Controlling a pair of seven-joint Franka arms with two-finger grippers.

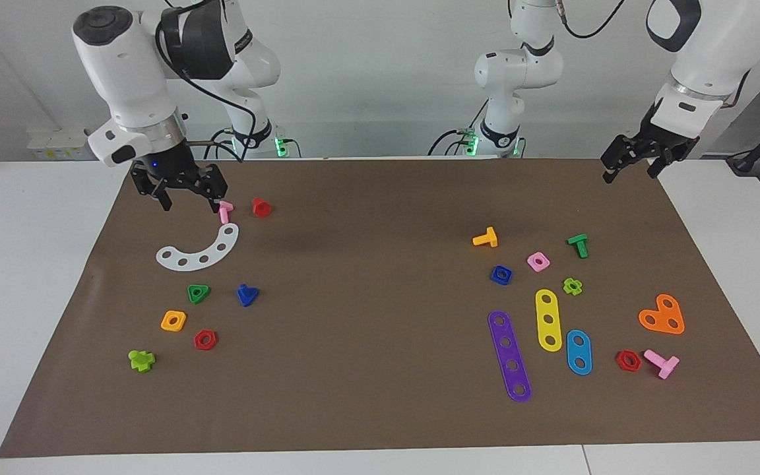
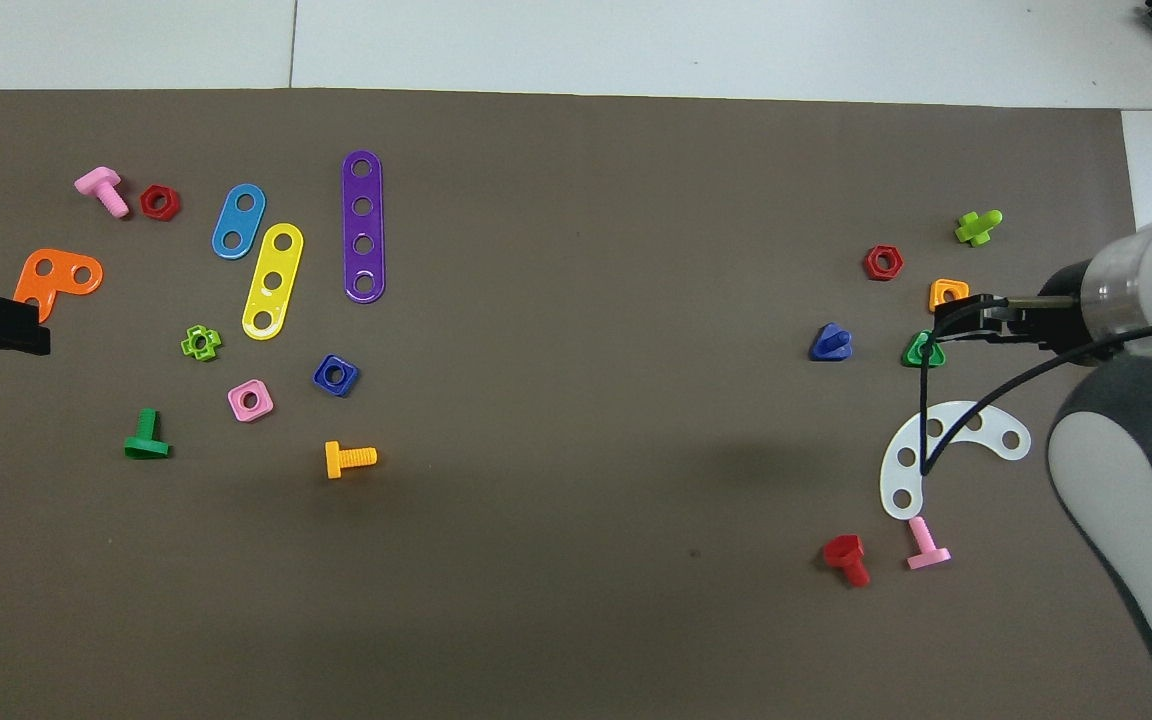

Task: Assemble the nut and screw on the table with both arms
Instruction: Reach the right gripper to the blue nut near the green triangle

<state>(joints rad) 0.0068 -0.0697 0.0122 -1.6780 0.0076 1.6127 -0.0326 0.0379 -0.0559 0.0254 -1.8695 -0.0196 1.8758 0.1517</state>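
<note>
The dark-blue square nut (image 1: 501,275) lies flat on the brown mat (image 1: 380,218) toward the left arm's end, beside a pink square nut (image 1: 538,261); it also shows in the overhead view (image 2: 336,375). The dark-blue screw (image 1: 247,294) with a triangular head lies toward the right arm's end, beside a green triangular nut (image 1: 198,293); it also shows in the overhead view (image 2: 829,342). My right gripper (image 1: 189,201) hangs open and empty over the mat by the green triangular nut, apart from the screw. My left gripper (image 1: 629,173) hangs open and empty over the mat's edge at its end.
Around the screw lie a white curved strip (image 1: 200,251), a red bolt (image 1: 260,207), an orange square nut (image 1: 173,320) and a red hex nut (image 1: 205,340). Around the nut lie an orange bolt (image 1: 485,238), a green bolt (image 1: 578,245) and purple (image 1: 509,356), yellow (image 1: 548,319) and blue (image 1: 578,351) strips.
</note>
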